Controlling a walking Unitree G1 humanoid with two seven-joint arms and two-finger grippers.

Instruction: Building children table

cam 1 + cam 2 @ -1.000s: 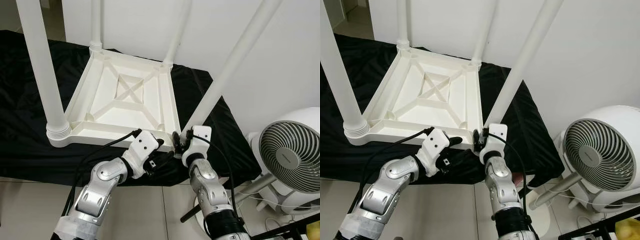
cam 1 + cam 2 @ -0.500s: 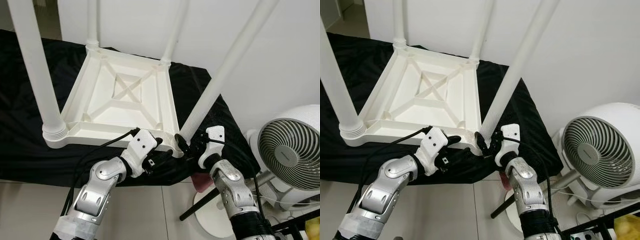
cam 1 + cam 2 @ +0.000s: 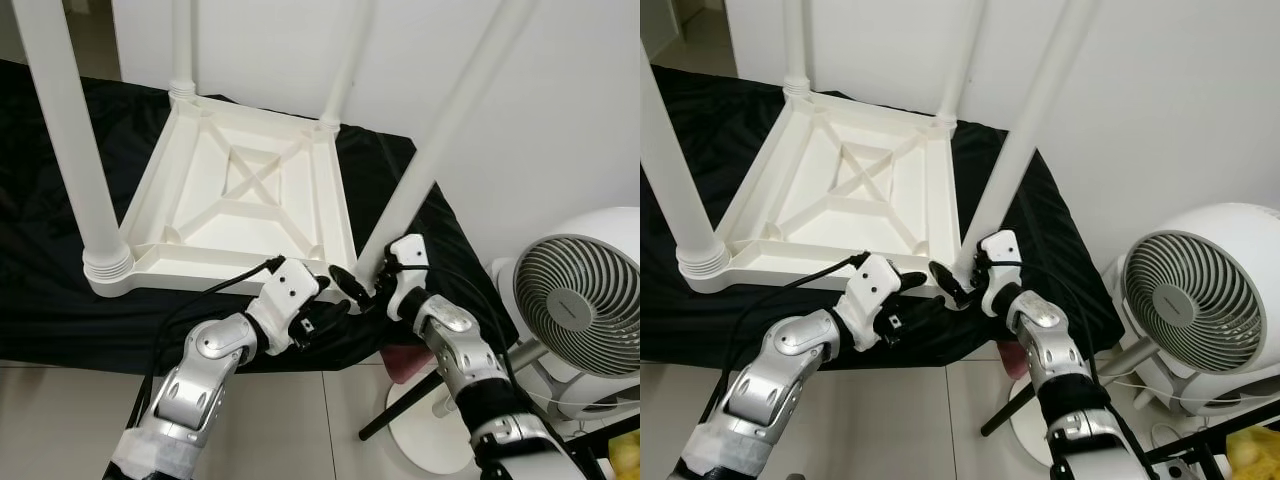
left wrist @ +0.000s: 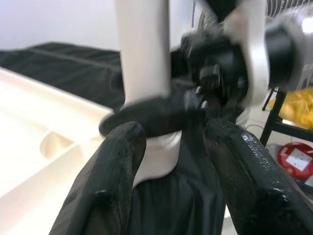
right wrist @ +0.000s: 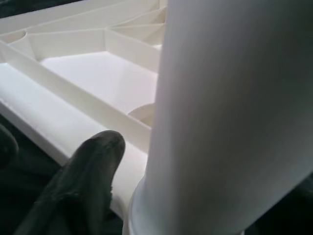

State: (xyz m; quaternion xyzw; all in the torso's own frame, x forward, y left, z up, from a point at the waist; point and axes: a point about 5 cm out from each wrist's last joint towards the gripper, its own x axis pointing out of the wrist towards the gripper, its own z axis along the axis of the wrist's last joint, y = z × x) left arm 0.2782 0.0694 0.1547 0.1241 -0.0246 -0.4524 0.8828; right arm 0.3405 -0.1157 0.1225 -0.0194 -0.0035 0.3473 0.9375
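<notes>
A black cloth (image 3: 40, 270) covers a low surface beside a white wall, with a white fan (image 3: 580, 310) on the tiled floor to the right. On the cloth lies a white table (image 3: 250, 200) upside down, its four legs pointing up. The right gripper (image 3: 358, 287) is at the base of the near right leg (image 3: 440, 130), its fingers spread around the leg where it joins the table corner; one finger (image 5: 88, 176) lies against the frame just beside the leg. The left gripper (image 3: 318, 322) hovers just below that same corner, over the cloth's edge. In the left wrist view its fingers (image 4: 112, 181) stand apart with nothing between them, the leg base ahead.
</notes>
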